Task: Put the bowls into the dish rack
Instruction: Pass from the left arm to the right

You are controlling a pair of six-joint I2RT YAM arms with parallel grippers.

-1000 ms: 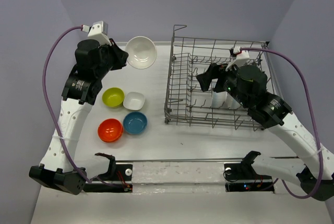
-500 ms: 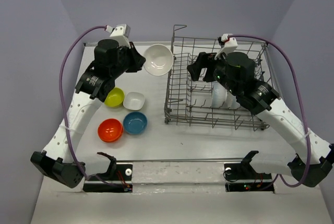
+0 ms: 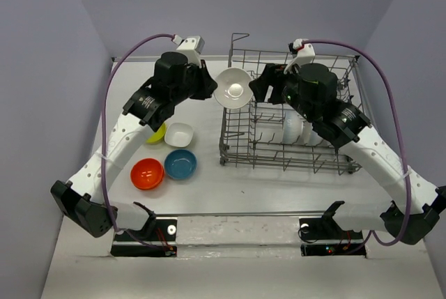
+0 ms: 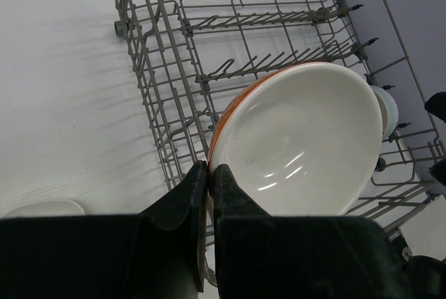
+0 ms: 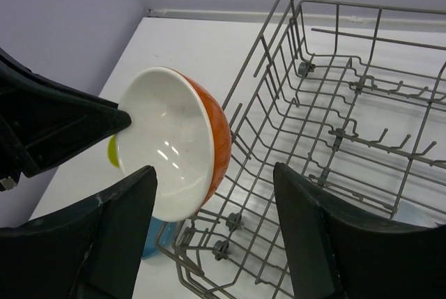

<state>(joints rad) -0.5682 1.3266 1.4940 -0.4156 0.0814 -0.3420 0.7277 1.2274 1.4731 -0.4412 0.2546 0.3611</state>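
Note:
My left gripper point(image 3: 211, 90) is shut on the rim of a round bowl point(image 3: 233, 88), white inside and orange outside. It holds the bowl tilted on edge in the air at the left rim of the grey wire dish rack point(image 3: 293, 164). The left wrist view shows the jaws point(image 4: 210, 171) pinching the bowl's rim point(image 4: 300, 139) above the rack point(image 4: 230, 20). My right gripper point(image 3: 258, 90) is open and empty over the rack's back left, facing the bowl point(image 5: 174, 142). White bowls point(image 3: 293, 129) stand in the rack.
On the table left of the rack lie a yellow-green bowl point(image 3: 156, 132), partly under my left arm, a squarish white bowl point(image 3: 179, 134), a blue bowl point(image 3: 180, 164) and an orange-red bowl point(image 3: 147, 173). The rack's raised handle point(image 3: 239, 35) stands at its back left corner.
My left arm has carried the bowl right from the back left of the table to the rack's left rim and tipped it on edge. My right gripper has moved back and left towards it.

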